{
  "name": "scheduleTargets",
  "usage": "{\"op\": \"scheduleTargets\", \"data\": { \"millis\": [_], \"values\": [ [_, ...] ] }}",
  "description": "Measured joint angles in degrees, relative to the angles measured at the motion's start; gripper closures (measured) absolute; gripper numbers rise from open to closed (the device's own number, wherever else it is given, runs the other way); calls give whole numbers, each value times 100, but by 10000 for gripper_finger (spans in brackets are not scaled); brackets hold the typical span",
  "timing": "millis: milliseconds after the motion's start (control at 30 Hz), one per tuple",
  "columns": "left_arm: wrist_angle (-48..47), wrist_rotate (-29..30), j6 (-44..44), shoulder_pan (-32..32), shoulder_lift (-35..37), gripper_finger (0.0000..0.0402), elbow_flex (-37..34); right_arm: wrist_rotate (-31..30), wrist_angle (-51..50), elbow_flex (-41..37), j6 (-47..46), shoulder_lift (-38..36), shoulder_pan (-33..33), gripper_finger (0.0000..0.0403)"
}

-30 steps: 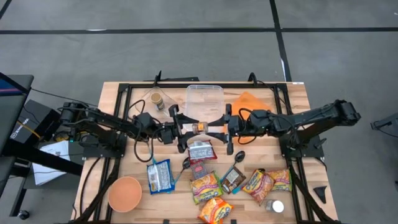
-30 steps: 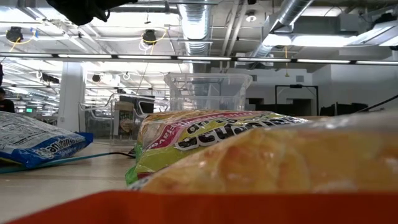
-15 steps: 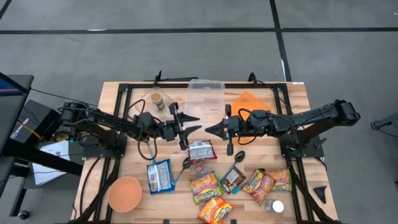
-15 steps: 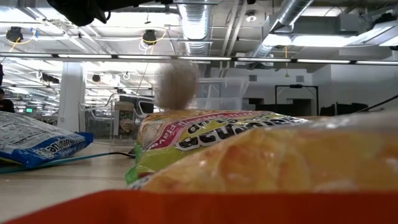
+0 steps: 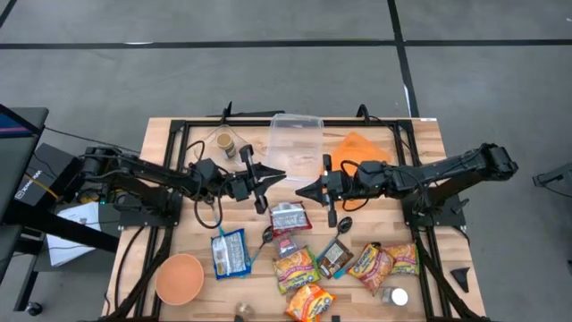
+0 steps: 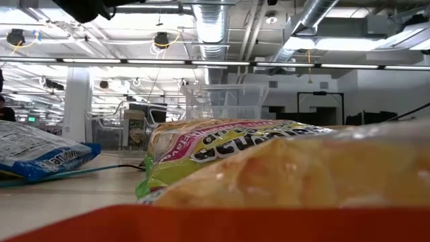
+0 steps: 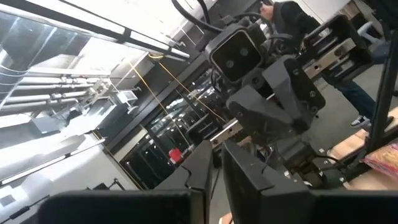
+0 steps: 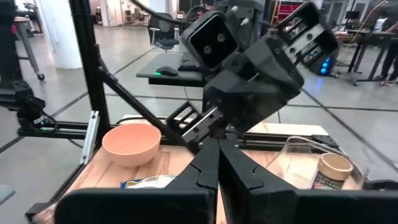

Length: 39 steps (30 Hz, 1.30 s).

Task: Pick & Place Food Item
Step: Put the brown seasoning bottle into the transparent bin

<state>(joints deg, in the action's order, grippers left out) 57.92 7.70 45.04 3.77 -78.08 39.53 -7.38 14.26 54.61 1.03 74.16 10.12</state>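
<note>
From above, the left end effector [image 5: 275, 175] and the right end effector [image 5: 304, 189] pointed at each other over the middle of the wooden counter [image 5: 424, 134], tips near but apart, each with its fingers pressed together and holding nothing. The clear container [image 5: 296, 143] lay just behind the gap between them, a paper cup [image 5: 225, 142] beside it and an orange cloth [image 5: 359, 147] on its other side. A red-and-white snack packet [image 5: 288, 217] lay just in front of the tips, with the blue packet [image 5: 231, 253], the yellow noodle packs [image 5: 296, 268] and the peach bowl [image 5: 180, 278] farther toward the front edge. At counter height, an orange-red noodle pack filled the foreground, a green-and-pink one and the clear container [image 6: 225, 102] behind it and the blue packet [image 6: 40, 153] off to one side. The left wrist camera looked past its closed fingers [image 7: 239, 177] at the opposing arm. The right wrist camera showed its closed fingers [image 8: 230, 165], the bowl [image 8: 131, 142] and the cup [image 8: 330, 171].
</note>
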Motion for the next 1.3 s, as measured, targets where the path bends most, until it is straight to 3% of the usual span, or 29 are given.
{"op": "scheduleTargets", "data": {
  "millis": [200,533,1067,1300],
  "values": [
    [-1239,50,-163,-26,716,400,0,-14,-453,5,-130,-294,81,402],
    [-3441,90,-1688,100,1634,398,0,-15,-566,7,250,-534,183,402],
    [-3605,346,-1690,308,1661,398,0,-16,-956,5,261,-534,176,402],
    [-3721,696,-1568,308,1668,373,0,45,-1057,-4,392,-418,296,396]
  ]
}}
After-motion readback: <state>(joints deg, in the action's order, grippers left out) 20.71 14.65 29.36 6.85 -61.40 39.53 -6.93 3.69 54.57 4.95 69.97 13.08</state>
